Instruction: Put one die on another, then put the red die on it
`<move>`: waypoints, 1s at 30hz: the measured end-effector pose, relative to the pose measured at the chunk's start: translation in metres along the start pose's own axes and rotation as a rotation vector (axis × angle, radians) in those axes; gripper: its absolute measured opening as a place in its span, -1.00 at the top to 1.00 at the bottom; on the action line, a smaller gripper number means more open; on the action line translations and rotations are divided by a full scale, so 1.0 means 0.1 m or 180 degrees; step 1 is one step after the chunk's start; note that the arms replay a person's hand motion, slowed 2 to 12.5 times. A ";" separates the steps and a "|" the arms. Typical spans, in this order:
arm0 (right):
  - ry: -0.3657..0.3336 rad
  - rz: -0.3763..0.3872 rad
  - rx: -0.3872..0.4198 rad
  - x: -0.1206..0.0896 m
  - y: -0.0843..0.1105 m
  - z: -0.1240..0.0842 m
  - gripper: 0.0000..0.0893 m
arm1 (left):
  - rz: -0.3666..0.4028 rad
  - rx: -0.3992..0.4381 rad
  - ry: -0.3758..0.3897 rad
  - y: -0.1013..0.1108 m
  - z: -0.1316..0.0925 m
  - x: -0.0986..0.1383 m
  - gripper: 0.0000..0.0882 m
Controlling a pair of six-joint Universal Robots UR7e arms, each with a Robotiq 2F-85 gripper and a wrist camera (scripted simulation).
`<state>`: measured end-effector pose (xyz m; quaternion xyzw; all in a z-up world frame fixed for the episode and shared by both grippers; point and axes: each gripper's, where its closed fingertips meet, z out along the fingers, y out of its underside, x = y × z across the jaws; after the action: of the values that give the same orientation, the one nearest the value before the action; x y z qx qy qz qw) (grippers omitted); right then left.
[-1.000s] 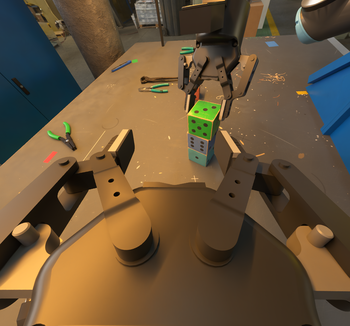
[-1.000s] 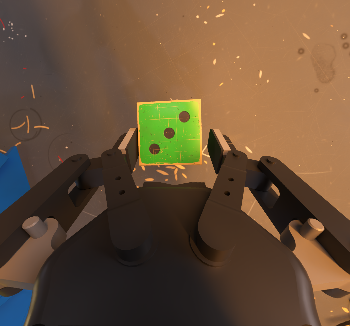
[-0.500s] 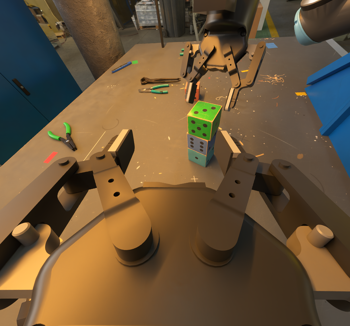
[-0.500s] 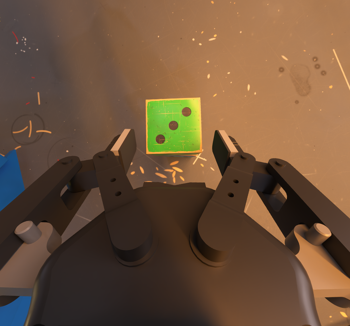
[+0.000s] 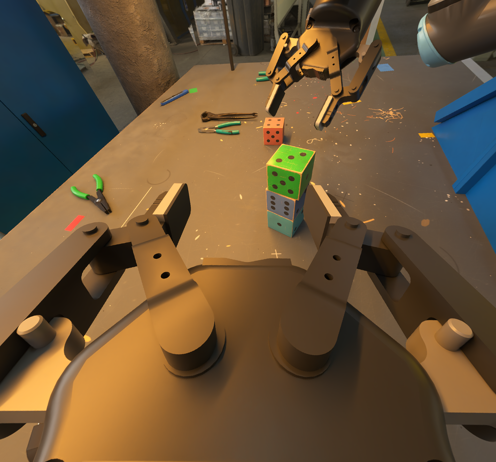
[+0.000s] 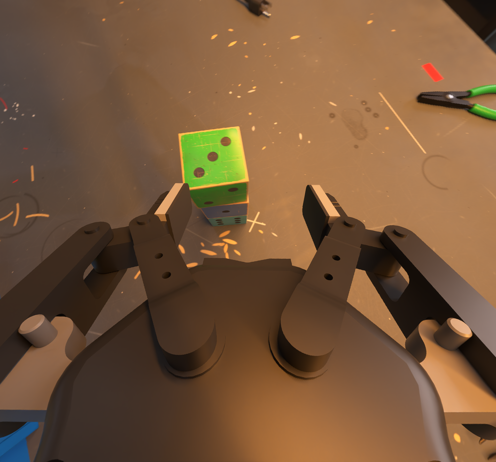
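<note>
Here the right gripper (image 5: 298, 113) hangs empty with its jaws spread wide, above and just beyond the stack of dice, while the left gripper (image 5: 249, 207), equally spread and holding nothing, sits low on the near side of that stack. The stack itself stands on the counter (image 5: 188, 180): a teal die (image 5: 281, 225) at the bottom, a grey-blue die (image 5: 281, 204) on it, and a green die (image 5: 288, 172) on top, set slightly askew. Beyond the stack, resting on the counter and apart from it, is the red die (image 5: 273, 131), almost under the right gripper. The step in hand looks to be drawing the right gripper back up and away: best to lift clear without brushing the stack. No container holding anything is in view.
</note>
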<state>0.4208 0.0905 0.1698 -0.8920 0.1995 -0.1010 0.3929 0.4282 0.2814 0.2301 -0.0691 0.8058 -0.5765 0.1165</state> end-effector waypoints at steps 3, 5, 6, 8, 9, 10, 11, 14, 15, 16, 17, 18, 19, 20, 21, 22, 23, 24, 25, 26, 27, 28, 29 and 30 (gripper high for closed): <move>0.0203 0.0120 0.0117 0.13 0.04 -0.09 -0.63 | -0.0004 0.0011 -0.0003 -0.01 -0.01 0.00 -0.68; 0.0372 0.0223 0.0183 0.24 0.08 -0.16 -0.62 | -0.0008 0.0019 -0.0004 -0.01 -0.01 -0.01 -0.68; 0.0459 0.0278 0.0213 0.30 0.11 -0.19 -0.61 | -0.0010 0.0023 -0.0004 -0.01 -0.02 -0.01 -0.68; 0.0660 0.0409 0.0260 0.43 0.17 -0.26 -0.60 | -0.0015 0.0033 -0.0005 -0.02 -0.02 -0.01 -0.68; 0.0764 0.0479 0.0280 0.50 0.21 -0.29 -0.59 | -0.0017 0.0038 -0.0005 -0.02 -0.03 -0.01 -0.68; 0.0867 0.0550 0.0298 0.57 0.25 -0.33 -0.58 | -0.0020 0.0042 -0.0005 -0.02 -0.03 -0.01 -0.67; 0.0975 0.0629 0.0314 0.64 0.29 -0.37 -0.57 | -0.0022 0.0047 -0.0005 -0.02 -0.03 -0.01 -0.67; 0.1304 0.0883 0.0351 0.85 0.44 -0.48 -0.53 | -0.0029 0.0062 -0.0002 -0.03 -0.04 -0.01 -0.67; 0.1412 0.0969 0.0360 0.92 0.49 -0.52 -0.51 | -0.0032 0.0067 -0.0001 -0.04 -0.04 -0.01 -0.67; 0.1517 0.1051 0.0369 0.98 0.54 -0.55 -0.50 | -0.0034 0.0071 0.0000 -0.04 -0.04 -0.01 -0.67; 0.1623 0.1134 0.0379 1.05 0.59 -0.59 -0.49 | -0.0036 0.0075 0.0001 -0.04 -0.04 -0.01 -0.67; 0.1726 0.1216 0.0387 1.11 0.65 -0.63 -0.47 | -0.0038 0.0078 0.0002 -0.04 -0.05 -0.02 -0.67; 0.1828 0.1299 0.0393 1.18 0.71 -0.66 -0.46 | -0.0040 0.0082 0.0003 -0.05 -0.05 -0.02 -0.66; 0.1919 0.1371 0.0403 1.23 0.76 -0.70 -0.45 | -0.0041 0.0085 0.0005 -0.05 -0.05 -0.01 -0.66; 0.1995 0.1427 0.0414 1.28 0.81 -0.72 -0.44 | -0.0042 0.0088 0.0006 -0.05 -0.05 -0.01 -0.66; 0.2065 0.1478 0.0425 1.32 0.86 -0.74 -0.44 | -0.0043 0.0091 0.0007 -0.05 -0.05 -0.01 -0.66; 0.2136 0.1532 0.0435 1.36 0.91 -0.76 -0.44 | -0.0044 0.0094 0.0009 -0.05 -0.05 -0.01 -0.66; 0.2196 0.1580 0.0444 1.40 0.96 -0.78 -0.44 | -0.0045 0.0096 0.0010 -0.05 -0.05 -0.01 -0.66; 0.2234 0.1611 0.0452 1.42 1.00 -0.79 -0.44 | -0.0045 0.0099 0.0012 -0.06 -0.05 -0.01 -0.66; 0.2261 0.1633 0.0461 1.44 1.04 -0.79 -0.44 | -0.0045 0.0101 0.0013 -0.06 -0.06 -0.01 -0.66; 0.2281 0.1649 0.0468 1.46 1.08 -0.79 -0.44 | -0.0045 0.0103 0.0015 -0.06 -0.06 -0.01 -0.66; 0.2300 0.1663 0.0473 1.47 1.11 -0.78 -0.44 | -0.0045 0.0105 0.0017 -0.06 -0.06 -0.01 -0.66; 0.2317 0.1680 0.0472 1.48 1.15 -0.77 -0.44 | -0.0044 0.0107 0.0019 -0.06 -0.06 -0.01 -0.66; 0.2333 0.1703 0.0466 1.50 1.19 -0.77 -0.44 | -0.0044 0.0108 0.0020 -0.06 -0.06 0.00 -0.66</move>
<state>0.4969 -0.0981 0.1370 -0.6845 0.5409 -0.3186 0.3706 0.4269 0.2847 0.2378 -0.0708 0.7958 -0.5911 0.1111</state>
